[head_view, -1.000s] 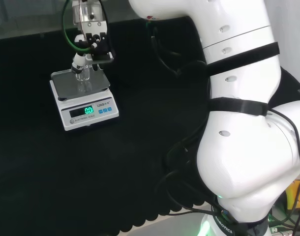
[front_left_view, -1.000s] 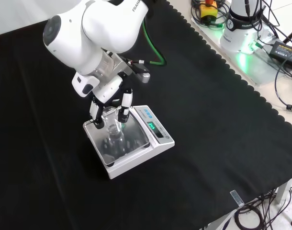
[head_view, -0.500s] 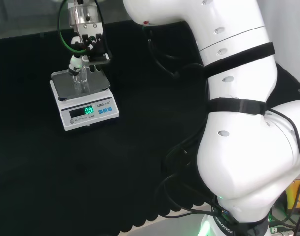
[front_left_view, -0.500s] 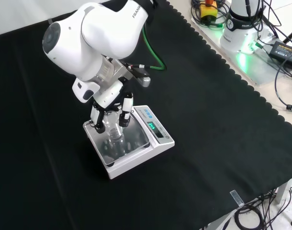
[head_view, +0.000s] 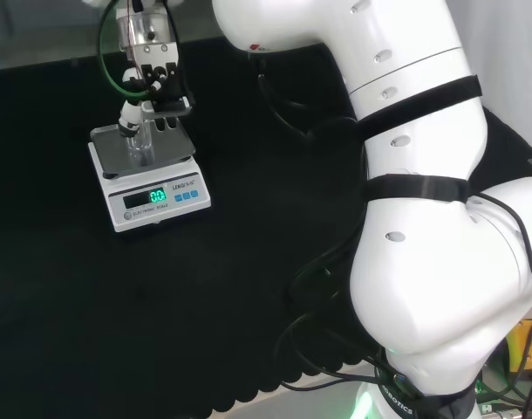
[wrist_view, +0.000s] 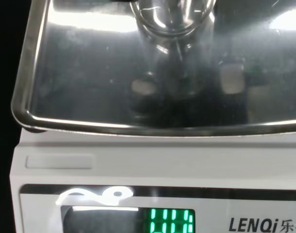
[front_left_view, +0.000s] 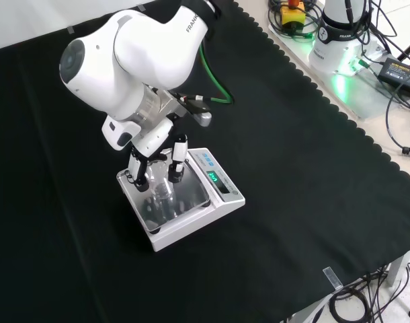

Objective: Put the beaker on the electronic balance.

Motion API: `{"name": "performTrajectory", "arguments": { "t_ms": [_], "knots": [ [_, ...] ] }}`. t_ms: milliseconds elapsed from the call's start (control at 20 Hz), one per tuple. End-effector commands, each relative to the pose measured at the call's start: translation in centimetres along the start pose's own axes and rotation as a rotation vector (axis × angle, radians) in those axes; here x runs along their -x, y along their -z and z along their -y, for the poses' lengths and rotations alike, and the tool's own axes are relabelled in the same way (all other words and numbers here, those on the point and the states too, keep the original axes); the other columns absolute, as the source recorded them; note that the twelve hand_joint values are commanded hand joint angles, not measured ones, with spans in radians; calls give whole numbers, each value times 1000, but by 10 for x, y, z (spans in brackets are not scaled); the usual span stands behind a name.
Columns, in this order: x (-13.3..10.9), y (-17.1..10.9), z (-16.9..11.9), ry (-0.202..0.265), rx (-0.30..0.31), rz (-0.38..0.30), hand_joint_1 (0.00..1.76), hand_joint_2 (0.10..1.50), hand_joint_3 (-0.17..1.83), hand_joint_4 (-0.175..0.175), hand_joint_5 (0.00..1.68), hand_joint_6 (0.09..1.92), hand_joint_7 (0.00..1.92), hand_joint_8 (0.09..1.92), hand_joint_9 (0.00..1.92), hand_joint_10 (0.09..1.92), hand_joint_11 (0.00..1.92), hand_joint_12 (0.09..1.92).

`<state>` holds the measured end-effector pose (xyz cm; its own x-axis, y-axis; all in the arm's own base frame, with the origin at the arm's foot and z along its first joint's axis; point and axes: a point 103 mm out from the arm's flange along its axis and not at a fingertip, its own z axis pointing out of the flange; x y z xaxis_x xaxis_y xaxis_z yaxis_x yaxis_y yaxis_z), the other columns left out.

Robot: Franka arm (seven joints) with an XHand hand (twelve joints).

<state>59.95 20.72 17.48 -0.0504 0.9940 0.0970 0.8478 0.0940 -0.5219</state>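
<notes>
Beaker (front_left_view: 162,190) is standing upright on the steel pan of the balance (front_left_view: 222,205), a clear glass piece that is showing faintly in the front view and as a round base pressed to the pan in the wrist view (wrist_view: 173,17); the hand (front_left_view: 153,161) is at its upper part, its fingers (front_left_view: 178,163) pointing down and closed on either side of the glass, so the hold is looking kept rather than released; the placing itself is appearing nearly done, since the base is sitting flat on the pan and well inside its raised edge; what is remaining, by this reading, is for the hand to be letting go and lifting clear without brushing the glass; the balance is glowing green at its display (head_view: 157,195) and resting on the black cloth (front_left_view: 306,182), with bare cloth all round it; nothing is standing in the way of a straight rise; cables and a lit arm base (front_left_view: 339,40) are lying beyond the cloth's scalloped edge, well apart from the work; the arm's own white links (head_view: 423,218) are looming large at the right of the head view, clear of the balance.
</notes>
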Motion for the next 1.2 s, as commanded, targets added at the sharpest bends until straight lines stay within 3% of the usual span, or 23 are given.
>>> {"name": "performTrajectory", "arguments": {
  "t_ms": [50, 350, 500, 700, 950, 1200],
  "knots": [
    [-8, -9, -7, -12, -11, -5, 1139, 1141, -10, -175, 930, 1084, 1052, 1005, 1391, 603, 1621, 567],
    [-11, -13, -11, -20, -19, -8, 1139, 1140, -10, -175, 931, 1084, 1051, 1004, 1387, 604, 1629, 572],
    [-11, -14, -12, -17, -19, -10, 1120, 1138, -10, -134, 937, 1077, 1043, 999, 1383, 601, 1616, 584],
    [-11, -14, -12, -15, -12, -10, 998, 1107, -139, -171, 819, 974, 1007, 994, 1405, 526, 1550, 660],
    [-10, -11, -8, -20, 1, -15, 916, 1063, -175, -175, 717, 996, 940, 1009, 1327, 514, 1463, 737],
    [-9, -9, -7, -19, 9, -21, 781, 985, -175, -171, 493, 1027, 794, 1018, 1140, 613, 1286, 888]
  ]
}}
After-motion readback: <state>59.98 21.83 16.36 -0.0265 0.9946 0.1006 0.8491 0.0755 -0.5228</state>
